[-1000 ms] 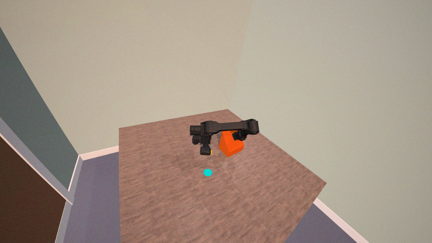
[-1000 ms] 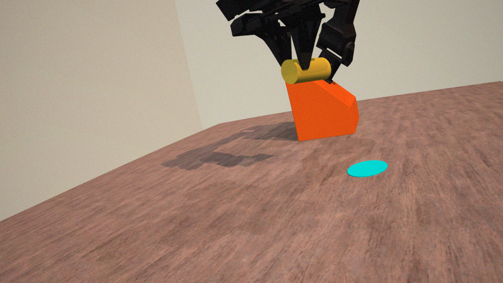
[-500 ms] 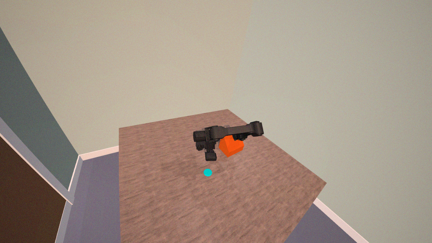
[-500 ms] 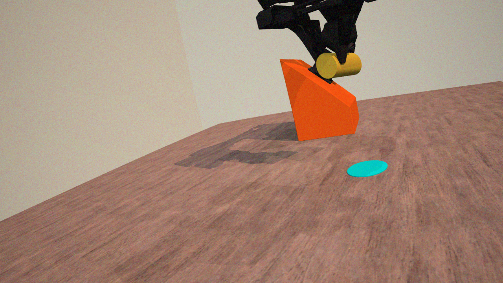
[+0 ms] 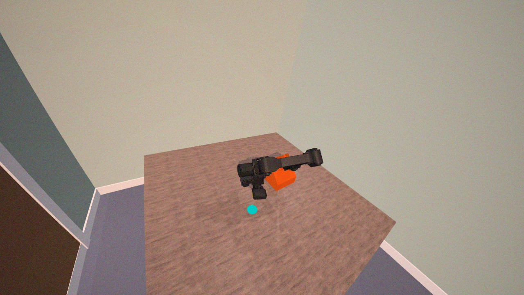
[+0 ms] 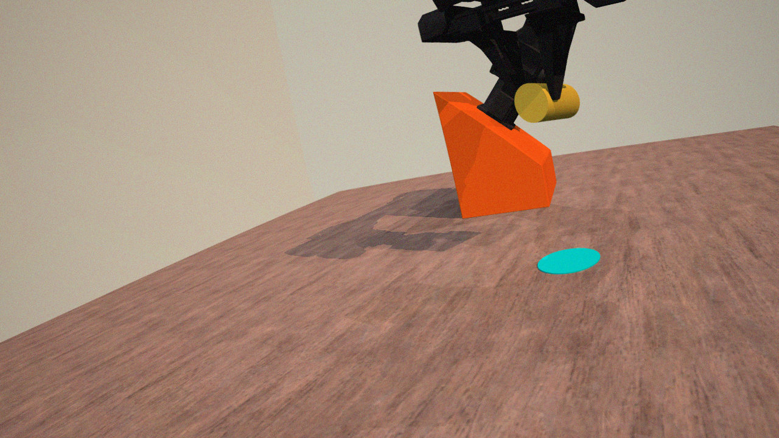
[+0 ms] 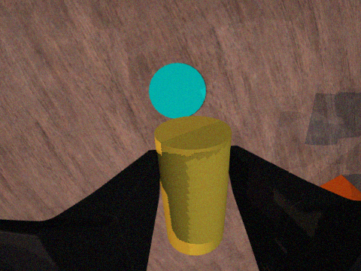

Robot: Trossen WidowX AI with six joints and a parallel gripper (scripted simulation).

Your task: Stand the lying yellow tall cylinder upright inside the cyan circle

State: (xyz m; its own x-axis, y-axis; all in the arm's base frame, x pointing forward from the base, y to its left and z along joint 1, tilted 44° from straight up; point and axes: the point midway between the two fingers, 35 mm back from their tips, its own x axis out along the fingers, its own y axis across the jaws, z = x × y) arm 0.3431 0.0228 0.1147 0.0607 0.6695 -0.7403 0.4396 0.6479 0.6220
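Note:
The yellow cylinder (image 6: pixel 536 103) (image 7: pixel 197 196) is held in the air, lying roughly level, well above the table. My gripper (image 6: pixel 554 98) (image 7: pixel 194 156) is shut on its sides, with a finger on each side in the wrist view. The cyan circle (image 5: pixel 251 209) (image 6: pixel 568 260) (image 7: pixel 177 90) lies flat on the table, just beyond the cylinder's near end in the wrist view, with nothing standing on it. In the top view the gripper is above and slightly right of the circle in the picture, and the arm hides nearly all of the cylinder.
An orange angular block (image 5: pixel 282 179) (image 6: pixel 501 168) (image 7: pixel 342 188) stands on the wood-grained table (image 5: pixel 205 249) (image 6: pixel 327 348), beside and partly under the arm. The arm's base part appears against the block's sloped top in the exterior view. Walls rise behind the table.

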